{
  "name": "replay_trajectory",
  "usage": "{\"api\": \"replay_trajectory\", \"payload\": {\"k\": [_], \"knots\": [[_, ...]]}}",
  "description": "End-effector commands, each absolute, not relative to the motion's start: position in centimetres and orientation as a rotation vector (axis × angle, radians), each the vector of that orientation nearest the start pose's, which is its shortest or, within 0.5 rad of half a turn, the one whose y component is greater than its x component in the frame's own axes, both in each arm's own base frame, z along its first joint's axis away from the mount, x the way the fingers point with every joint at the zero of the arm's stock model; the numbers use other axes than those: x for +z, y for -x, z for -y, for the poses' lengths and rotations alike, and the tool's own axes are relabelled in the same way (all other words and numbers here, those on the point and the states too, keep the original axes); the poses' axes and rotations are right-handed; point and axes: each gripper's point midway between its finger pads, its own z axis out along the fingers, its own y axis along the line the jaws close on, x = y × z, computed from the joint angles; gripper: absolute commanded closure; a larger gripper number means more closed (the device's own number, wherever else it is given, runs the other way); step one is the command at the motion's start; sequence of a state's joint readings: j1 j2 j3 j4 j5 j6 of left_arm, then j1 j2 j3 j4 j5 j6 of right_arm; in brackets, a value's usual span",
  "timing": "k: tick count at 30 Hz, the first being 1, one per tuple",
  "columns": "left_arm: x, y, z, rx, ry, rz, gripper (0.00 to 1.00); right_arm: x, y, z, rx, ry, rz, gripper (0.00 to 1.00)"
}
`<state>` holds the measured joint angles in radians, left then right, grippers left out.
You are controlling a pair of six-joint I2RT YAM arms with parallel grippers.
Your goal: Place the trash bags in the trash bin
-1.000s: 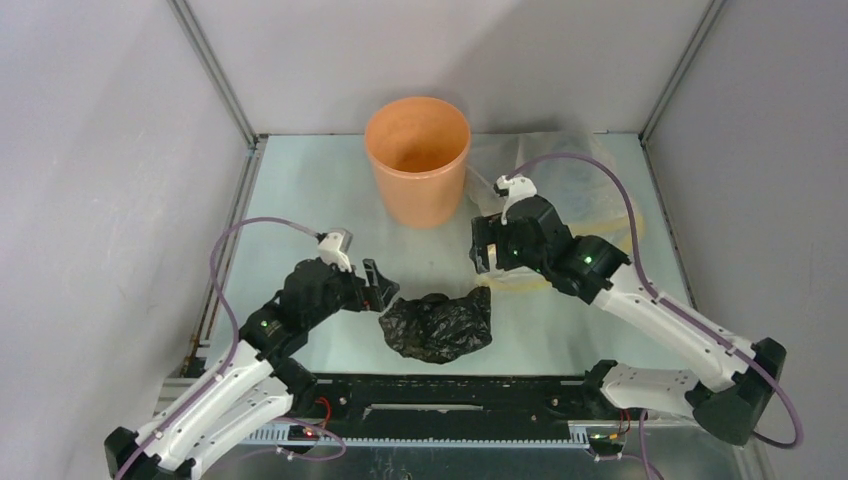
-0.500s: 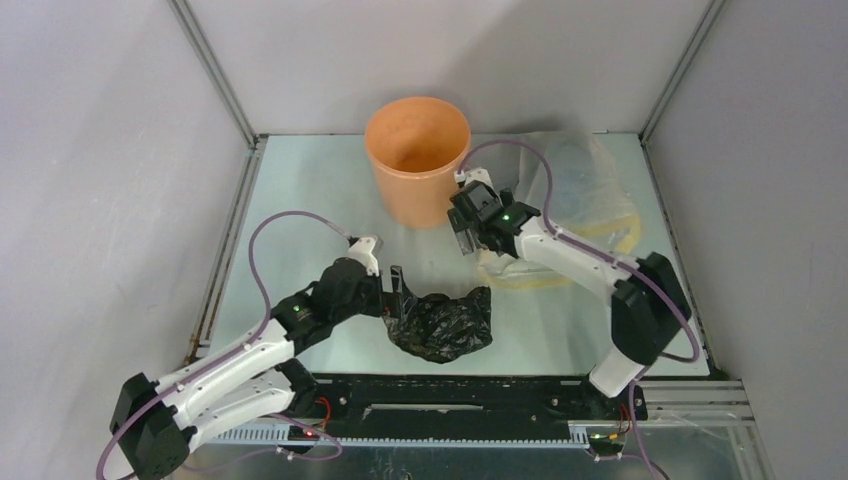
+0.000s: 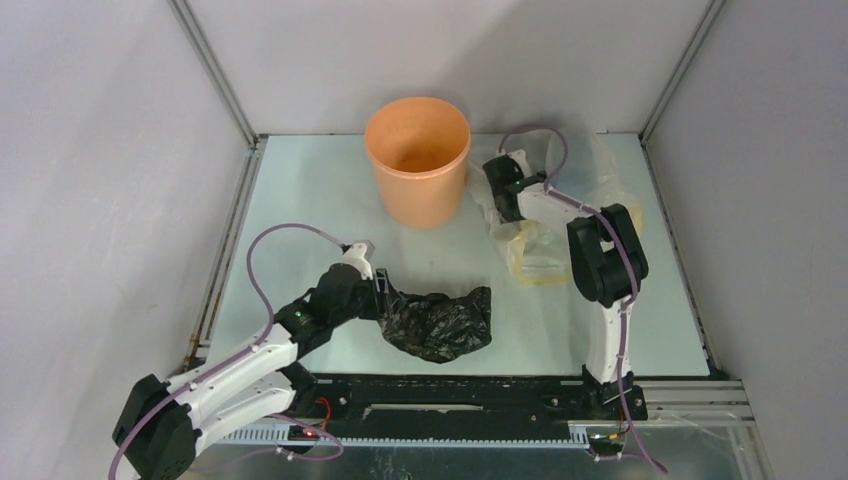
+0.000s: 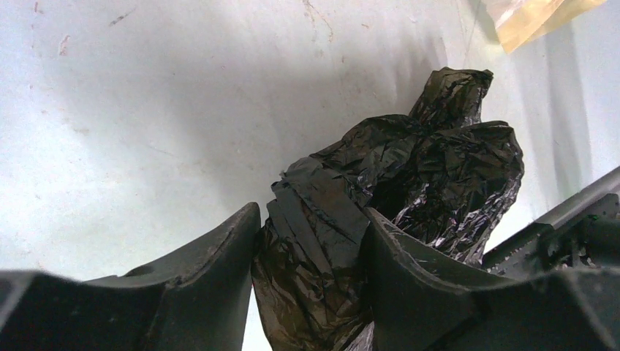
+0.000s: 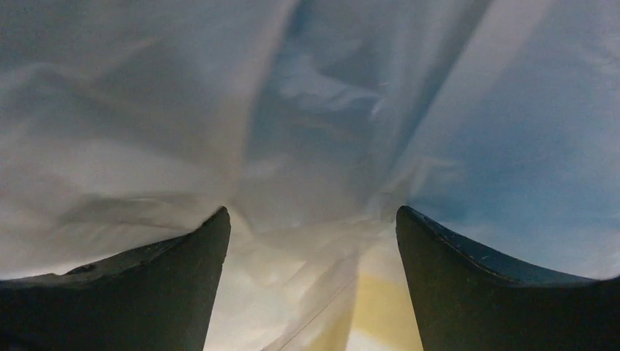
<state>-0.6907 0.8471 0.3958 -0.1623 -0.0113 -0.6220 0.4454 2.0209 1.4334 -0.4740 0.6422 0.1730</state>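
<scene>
Black bag (image 4: pixel 409 175) pinched in left tool (image 4: pixel 311 219), lower edge cut off

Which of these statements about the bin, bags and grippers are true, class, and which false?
1. The black bag lies in the bin. False: it lies on the table, nearer the arms than the bin.
2. The left gripper has the black bag between its fingers. True.
3. The bin stands upright. True.
4. The right gripper is shut on the black bag. False: its jaws stand open at the yellowish bag.
</scene>
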Motion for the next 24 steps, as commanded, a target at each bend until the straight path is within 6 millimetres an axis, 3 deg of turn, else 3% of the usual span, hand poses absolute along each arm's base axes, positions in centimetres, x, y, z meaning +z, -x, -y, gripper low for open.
{"api": "replay_trajectory", "payload": {"k": [1,5,8,10,13,20,22,24], "knots": [[10.8,-20.7,20.2,-0.795,-0.069,-2.191,0.42,8.3,-48.7,-4.3,-0.679,-0.114,-2.31,0.15],[10.9,-20.8,20.1,-0.793,-0.071,-2.187,0.44,10.0,-49.7,0.9,-0.708,-0.281,-2.301,0.15],[10.8,-21.0,20.0,-0.78,-0.075,-2.185,0.46,13.1,-49.3,1.3,-0.707,-0.316,-2.257,0.13],[11.0,-21.1,20.0,-0.777,-0.076,-2.182,0.47,14.6,-48.4,-0.2,-0.66,-0.276,-2.246,0.12],[11.5,-21.1,20.3,-0.792,-0.089,-2.174,0.48,16.8,-46.4,-4.0,-0.576,-0.138,-2.247,0.09],[12.6,-20.9,20.7,-0.831,-0.106,-2.15,0.48,18.9,-38.2,-13.2,-0.316,0.161,-2.242,0.08],[12.8,-20.7,20.7,-0.844,-0.11,-2.145,0.52,19.0,-35.7,-15.3,-0.192,0.223,-2.252,0.1],[13.1,-20.5,20.8,-0.86,-0.115,-2.133,0.64,19.2,-32.8,-17.8,-0.064,0.312,-2.245,0.12]]}}
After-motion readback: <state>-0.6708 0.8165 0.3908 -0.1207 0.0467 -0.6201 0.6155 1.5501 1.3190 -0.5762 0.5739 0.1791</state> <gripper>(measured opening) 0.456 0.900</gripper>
